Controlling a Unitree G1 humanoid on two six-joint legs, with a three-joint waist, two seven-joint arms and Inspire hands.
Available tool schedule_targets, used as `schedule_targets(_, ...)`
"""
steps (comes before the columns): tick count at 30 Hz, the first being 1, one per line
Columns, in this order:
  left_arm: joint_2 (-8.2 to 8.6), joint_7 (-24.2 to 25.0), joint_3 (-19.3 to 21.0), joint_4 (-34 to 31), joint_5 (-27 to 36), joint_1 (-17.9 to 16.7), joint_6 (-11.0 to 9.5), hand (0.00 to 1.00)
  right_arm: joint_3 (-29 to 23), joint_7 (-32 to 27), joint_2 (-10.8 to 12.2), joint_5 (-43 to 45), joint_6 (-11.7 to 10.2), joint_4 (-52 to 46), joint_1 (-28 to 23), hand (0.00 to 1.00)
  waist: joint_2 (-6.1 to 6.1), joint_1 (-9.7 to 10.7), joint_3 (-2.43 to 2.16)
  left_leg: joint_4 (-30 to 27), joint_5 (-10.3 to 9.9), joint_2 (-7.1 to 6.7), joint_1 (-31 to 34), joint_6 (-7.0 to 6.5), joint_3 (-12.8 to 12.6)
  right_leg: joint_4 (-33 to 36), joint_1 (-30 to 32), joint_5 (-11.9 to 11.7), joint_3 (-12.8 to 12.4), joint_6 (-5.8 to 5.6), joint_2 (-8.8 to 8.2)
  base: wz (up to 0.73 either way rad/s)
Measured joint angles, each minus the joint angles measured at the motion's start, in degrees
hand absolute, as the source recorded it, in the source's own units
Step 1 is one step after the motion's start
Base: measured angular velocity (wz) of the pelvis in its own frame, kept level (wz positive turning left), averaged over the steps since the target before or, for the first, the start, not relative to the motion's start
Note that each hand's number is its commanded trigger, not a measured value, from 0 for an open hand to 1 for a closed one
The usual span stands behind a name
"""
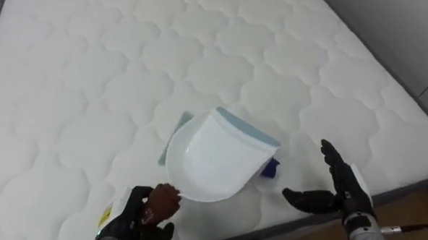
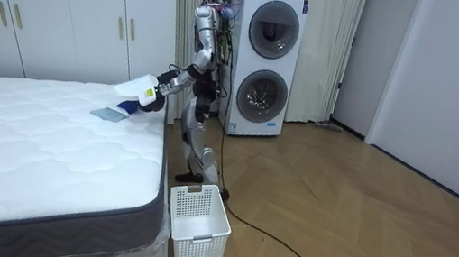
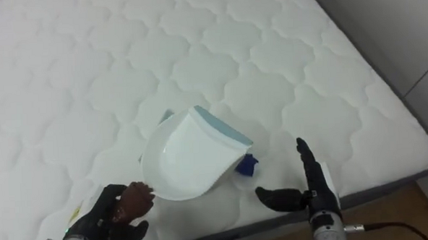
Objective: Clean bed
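One dustpan (image 1: 212, 160) in left robot hand (image 1: 137, 219), one small blue object (image 1: 271, 169)

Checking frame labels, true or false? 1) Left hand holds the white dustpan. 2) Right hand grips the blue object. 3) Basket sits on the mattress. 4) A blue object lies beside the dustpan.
1. True: the left hand grips the white dustpan by its handle.
2. False: the right hand is open, empty, near the mattress edge.
3. False: the basket stands on the floor.
4. True: the blue object lies beside the dustpan.
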State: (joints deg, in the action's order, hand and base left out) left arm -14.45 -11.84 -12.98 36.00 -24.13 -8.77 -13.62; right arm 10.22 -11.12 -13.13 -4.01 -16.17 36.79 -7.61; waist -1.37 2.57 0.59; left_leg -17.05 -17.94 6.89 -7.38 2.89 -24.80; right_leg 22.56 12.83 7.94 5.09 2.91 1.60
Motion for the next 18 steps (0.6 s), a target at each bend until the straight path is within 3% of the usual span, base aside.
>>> schedule_targets(4, 0.29, 0.00, 1.64, 4.26, -0.01, -0.16, 0.45, 0.00, -0.29, 0.09, -0.13, 0.28, 0.75, 5.75, 0.43, 0.00, -0.41, -0.31, -0.07, 2.73, 0.03, 0.51, -1.25, 0.02, 0.00, -2.06, -0.71, -1.16, -0.24, 0.35, 1.49, -0.11)
schedule_targets(8, 0.34, -0.07, 2.82, 6.11, 1.13, -0.12, 0.57, 0.00, -0.31, 0.70, -0.28, 2.59, 1.36, 10.35, 0.95, 0.00, -0.57, -0.69, -0.20, 3.94, 0.22, 0.54, -1.81, 0.33, 0.01, -3.29, -1.13, -1.82, -0.45, 0.30, 1.90, -0.06)
schedule_targets(12, 1.71, 0.03, 5.67, 14.48, 2.40, -0.17, 1.76, 0.00, -0.29, 2.73, -0.14, 4.54, 3.24, 16.53, 0.74, 0.00, -0.87, -1.11, -0.43, 5.48, 0.43, 0.52, -3.24, 0.65, -0.01, -5.28, -2.56, -2.94, -1.38, 0.09, 2.72, -0.13)
schedule_targets(14, 2.03, 0.14, 6.27, 16.18, 4.75, -0.99, 2.78, 0.00, -0.45, 3.31, -0.14, 4.12, 4.58, 18.87, 0.70, 0.00, -0.71, -1.10, -0.36, 5.90, 0.46, 0.51, -3.24, 0.67, 0.01, -6.19, -2.81, -3.54, -1.30, -0.09, 2.75, 0.04)
schedule_targets(18, 2.25, 1.32, 8.64, 19.46, 8.90, -2.69, 2.91, 0.00, -3.10, 5.68, 1.19, 4.11, 6.03, 23.67, -0.27, 0.00, 0.46, -1.33, -0.77, 7.10, 0.46, 0.40, -3.59, 0.68, 0.02, -6.93, -3.11, -4.04, -0.66, -0.35, 2.61, 0.08)
